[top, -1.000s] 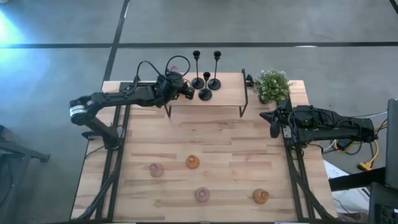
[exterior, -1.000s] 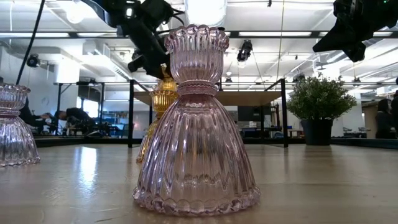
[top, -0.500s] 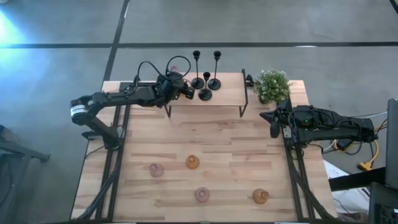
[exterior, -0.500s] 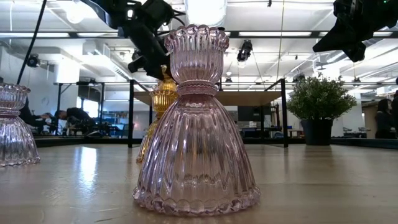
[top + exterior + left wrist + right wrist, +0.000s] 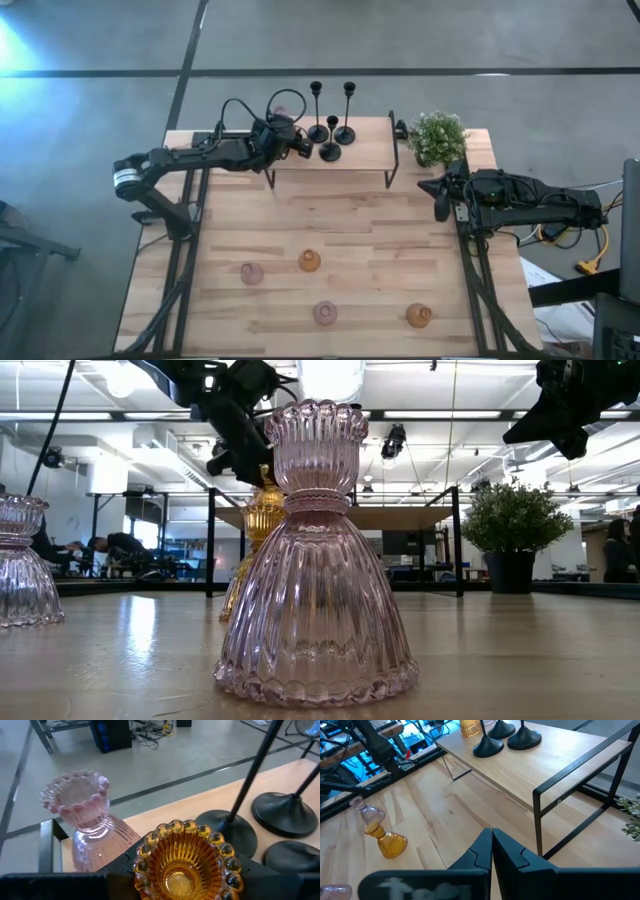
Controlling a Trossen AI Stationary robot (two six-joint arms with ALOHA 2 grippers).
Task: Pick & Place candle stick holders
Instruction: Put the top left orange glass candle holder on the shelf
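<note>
On the raised wooden shelf (image 5: 365, 152) at the table's far side stand three black candle stick holders (image 5: 330, 150) and a pink glass one (image 5: 82, 827) at the shelf's left end. My left gripper (image 5: 297, 146) reaches over the shelf and is shut on an amber glass holder (image 5: 182, 865), next to the black bases. Two pink holders (image 5: 250, 271) (image 5: 325, 313) and two amber ones (image 5: 310, 261) (image 5: 418, 316) stand on the near half of the table. My right gripper (image 5: 492, 845) hangs shut over the table's right edge with nothing in it. My left gripper pinches the amber holder between its two fingers, just below the beaded rim (image 5: 145, 855). The fingers come from the table's left, slanting slightly down. The holder stays upright, cup up. Whether its base rests on the shelf, I cannot tell.
A small green plant (image 5: 437, 137) stands at the shelf's right end, beyond the black frame post (image 5: 537, 820). The wood between the shelf and the near holders lies bare (image 5: 340, 215). In the low view a pink holder (image 5: 315, 560) fills the foreground.
</note>
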